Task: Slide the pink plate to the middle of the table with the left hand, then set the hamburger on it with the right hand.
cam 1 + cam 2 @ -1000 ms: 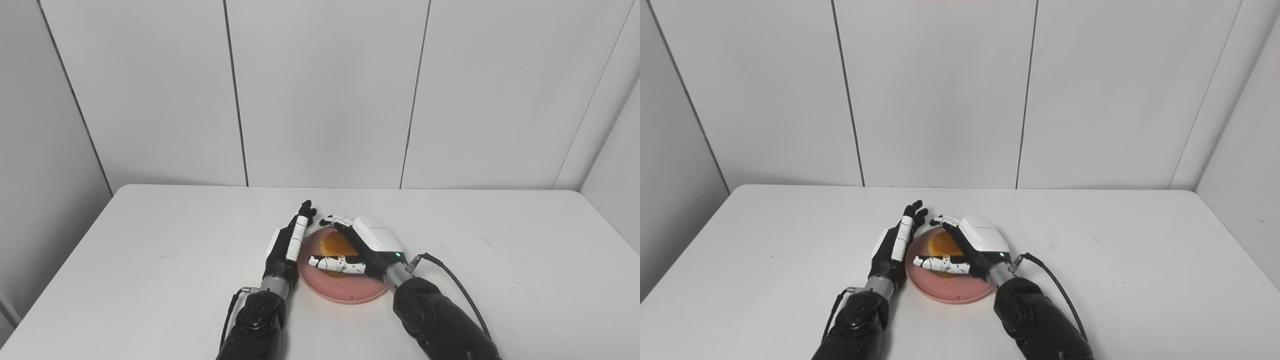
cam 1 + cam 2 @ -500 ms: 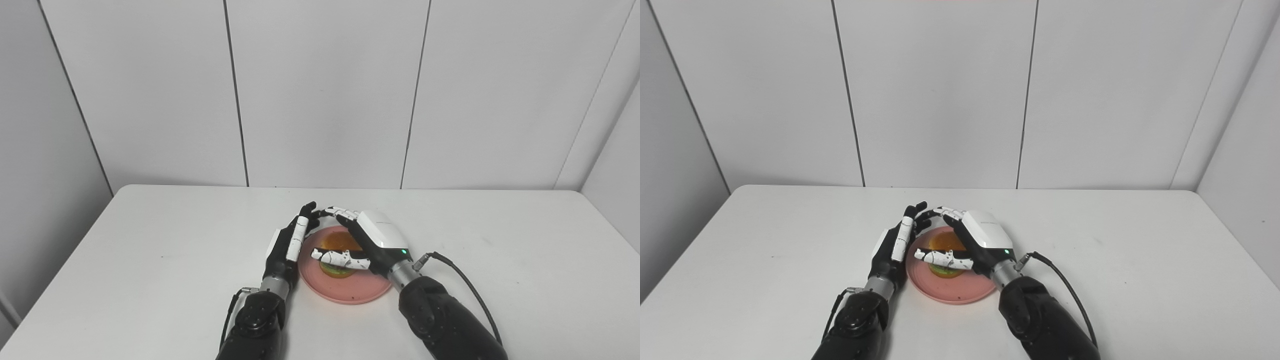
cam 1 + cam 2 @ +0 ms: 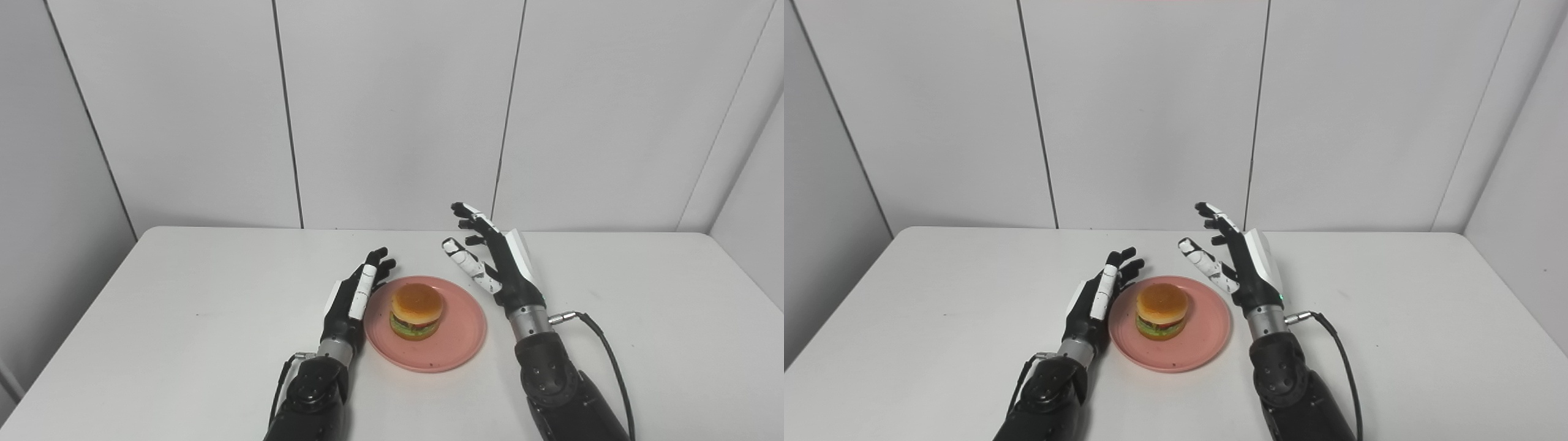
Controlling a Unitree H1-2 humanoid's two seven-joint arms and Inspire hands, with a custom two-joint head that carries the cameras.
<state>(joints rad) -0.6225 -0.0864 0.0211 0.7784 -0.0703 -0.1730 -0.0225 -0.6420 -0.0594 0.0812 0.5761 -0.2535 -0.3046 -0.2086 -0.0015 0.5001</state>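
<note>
The pink plate (image 3: 456, 346) lies on the white table (image 3: 184, 343) near its middle, a little toward the robot's side, and the hamburger (image 3: 417, 310) stands upright on it, slightly left of the plate's centre, with its orange bun on top and green and dark layers showing beneath. Nearest the camera, both dark forearms come in from the bottom edge, one on each side of the plate. The left hand (image 3: 352, 300) rests edge-on just beside the plate's left rim, its fingers (image 3: 375, 264) straight and held loosely together, pointing away from the robot; it holds nothing, and whether it actually touches the rim cannot be told from either view. On the other side the right hand (image 3: 1240, 263) is raised above the table just beyond the plate's right rim, palm turned toward the hamburger, thumb and fingers spread wide apart and empty, clear of both bun and plate. A black cable (image 3: 603, 352) loops out from the right wrist across the tabletop. Farther back the table runs to a wall of pale grey panels (image 3: 392, 110) divided by thin dark vertical seams.
</note>
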